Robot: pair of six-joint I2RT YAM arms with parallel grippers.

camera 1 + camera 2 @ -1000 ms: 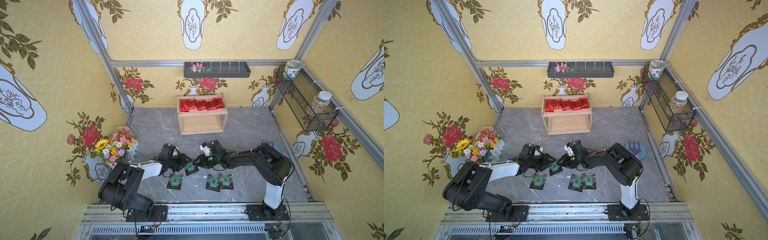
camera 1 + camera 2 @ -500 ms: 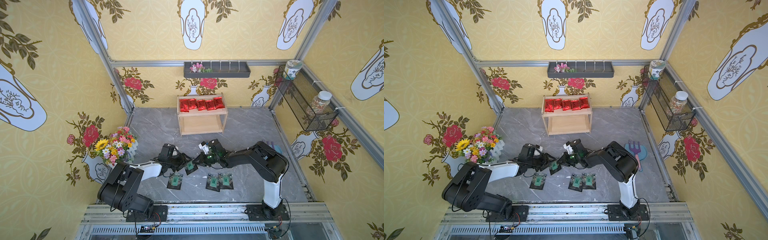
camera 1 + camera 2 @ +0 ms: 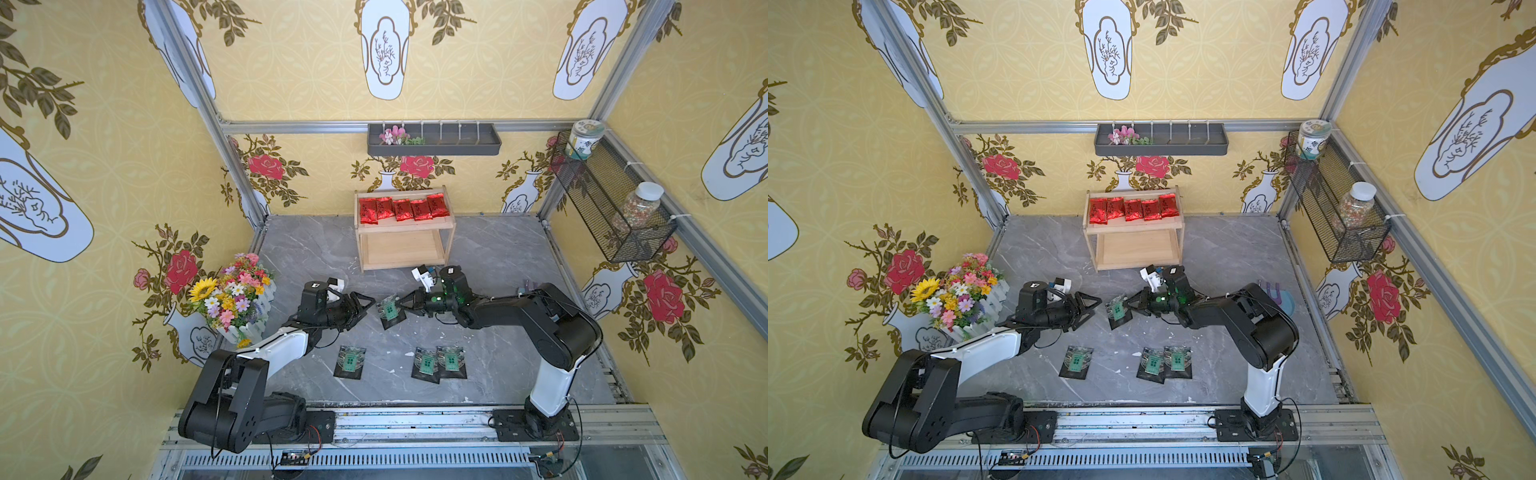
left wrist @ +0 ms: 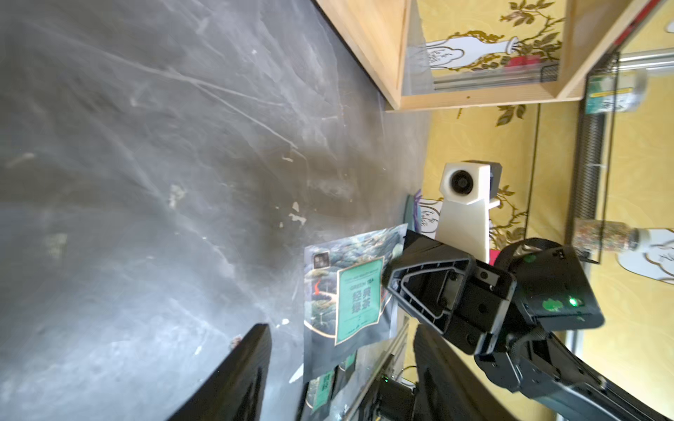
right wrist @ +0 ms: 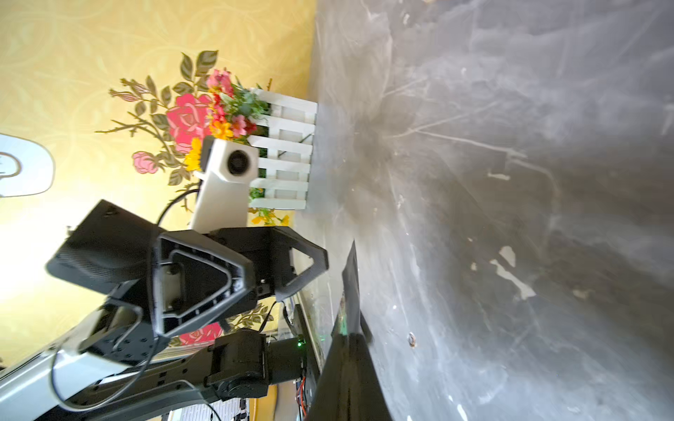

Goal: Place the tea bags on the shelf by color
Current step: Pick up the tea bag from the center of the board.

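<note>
Handover zone in front of the shelf (image 3: 405, 227): the right gripper (image 3: 402, 304) is clamped on one edge of a black green-label tea bag (image 3: 389, 311), which appears raised off the bench (image 3: 498, 257). The left gripper (image 3: 367, 308) has its jaws apart just beside the bag; contact cannot be told. Five red tea bags (image 3: 403, 209) fill the shelf's top tier and the lower tier is bare. Judgement: carry the bag level over the lower front rim and release only once it lies flat. Three more black tea bags (image 3: 426, 363) lie farther in front of the shelf.
</note>
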